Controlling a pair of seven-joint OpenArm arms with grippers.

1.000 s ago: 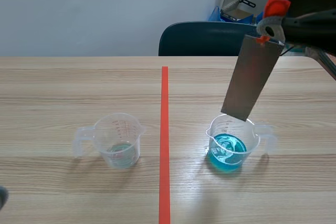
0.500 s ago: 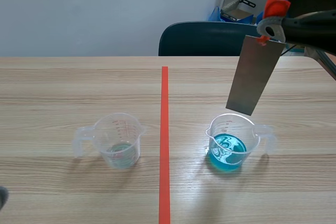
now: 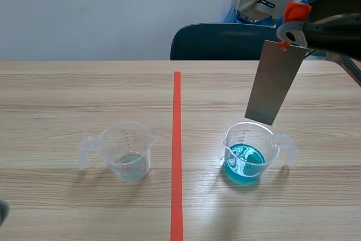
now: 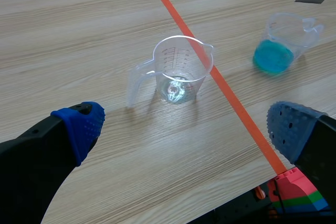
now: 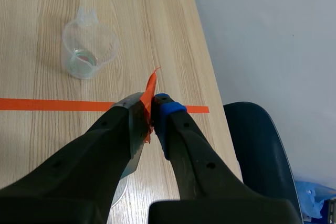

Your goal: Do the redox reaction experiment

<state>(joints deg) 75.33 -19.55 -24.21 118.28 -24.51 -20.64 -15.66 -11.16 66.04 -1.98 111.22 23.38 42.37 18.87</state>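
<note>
The right claw (image 5: 152, 113) pinched the thin metal strip (image 3: 274, 83) by its top end, a stiff, light, probably slick piece.

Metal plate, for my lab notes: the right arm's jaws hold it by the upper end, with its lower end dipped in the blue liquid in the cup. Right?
Not quite. The metal plate is not dipped: its lower end hangs above the rim of the cup, clear of the blue liquid, as the scene view shows. The right arm's jaws do hold it by the upper end.
</note>
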